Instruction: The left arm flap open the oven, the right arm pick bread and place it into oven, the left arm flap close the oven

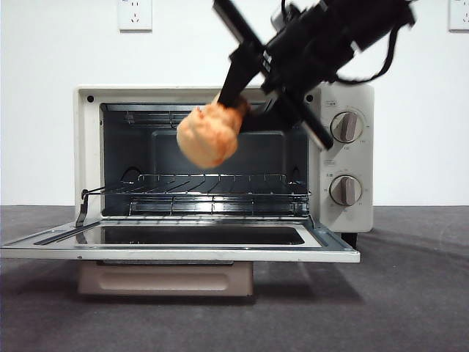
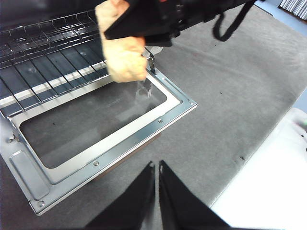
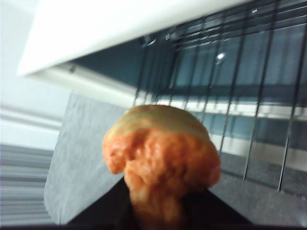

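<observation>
The cream-white oven stands with its glass door folded flat down and its wire rack bare. The golden-orange bread hangs in the air in front of the oven mouth, above the rack level. My right gripper is shut on it, reaching in from the upper right. The right wrist view shows the bread pinched between the black jaws, with the rack beyond. My left gripper is shut and empty, hovering off the door's outer corner, with the bread beyond.
Two round knobs sit on the oven's right panel. The door juts out over the dark grey table towards the camera. A white wall with sockets is behind. A pale surface lies beside the left gripper.
</observation>
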`<state>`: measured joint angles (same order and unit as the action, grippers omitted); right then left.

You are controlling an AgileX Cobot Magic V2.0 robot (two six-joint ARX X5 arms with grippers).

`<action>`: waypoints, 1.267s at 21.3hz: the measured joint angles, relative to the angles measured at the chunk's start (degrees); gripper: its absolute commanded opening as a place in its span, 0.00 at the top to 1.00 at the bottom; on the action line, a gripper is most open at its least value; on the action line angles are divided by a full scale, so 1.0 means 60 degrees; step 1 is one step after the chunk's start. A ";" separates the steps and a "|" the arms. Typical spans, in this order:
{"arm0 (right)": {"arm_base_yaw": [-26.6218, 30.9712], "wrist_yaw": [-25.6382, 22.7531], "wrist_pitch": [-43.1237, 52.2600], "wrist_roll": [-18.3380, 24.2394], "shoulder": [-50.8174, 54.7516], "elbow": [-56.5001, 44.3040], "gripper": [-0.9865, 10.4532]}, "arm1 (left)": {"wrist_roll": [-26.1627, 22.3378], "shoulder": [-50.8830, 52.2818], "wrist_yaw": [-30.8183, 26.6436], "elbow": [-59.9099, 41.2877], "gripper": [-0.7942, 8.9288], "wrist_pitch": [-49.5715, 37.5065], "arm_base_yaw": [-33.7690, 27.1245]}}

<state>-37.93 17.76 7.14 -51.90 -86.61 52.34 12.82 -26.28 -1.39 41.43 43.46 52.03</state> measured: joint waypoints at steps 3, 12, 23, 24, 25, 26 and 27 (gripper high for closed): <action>0.0000 -0.0324 0.0455 -0.0368 -0.0444 -0.0004 0.86 | 0.0007 0.0000 0.0004 0.0000 0.90 0.0000 0.0000; -0.0018 -0.2175 0.1625 -0.0943 -0.0652 0.0004 0.86 | 0.0073 0.0153 0.0000 0.0000 0.90 0.0007 0.0000; -0.0025 -0.2816 0.1450 -0.1144 -0.0652 0.0004 0.63 | 0.0076 0.0157 0.0004 0.0000 0.90 0.0208 0.0000; -0.0025 -0.2907 0.1446 -0.1147 -0.0652 0.0004 0.61 | 0.0076 0.0160 0.0000 0.0000 0.90 0.0204 0.0000; -0.0025 -0.2958 0.1450 -0.1151 -0.0652 0.0004 0.60 | 0.0084 0.0164 0.0004 0.0000 0.90 0.0204 0.0000; -0.0025 -0.2994 0.1453 -0.1151 -0.0652 0.0004 0.58 | 0.0109 0.0168 0.0000 0.0000 0.90 0.0208 0.0000; -0.0025 -0.3013 0.1453 -0.1151 -0.0652 0.0004 0.56 | 0.0120 0.0178 0.0004 0.0000 0.90 0.0208 0.0000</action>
<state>-38.09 -0.32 15.86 -58.81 -90.52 52.36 13.54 -25.21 -1.37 41.43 44.71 52.03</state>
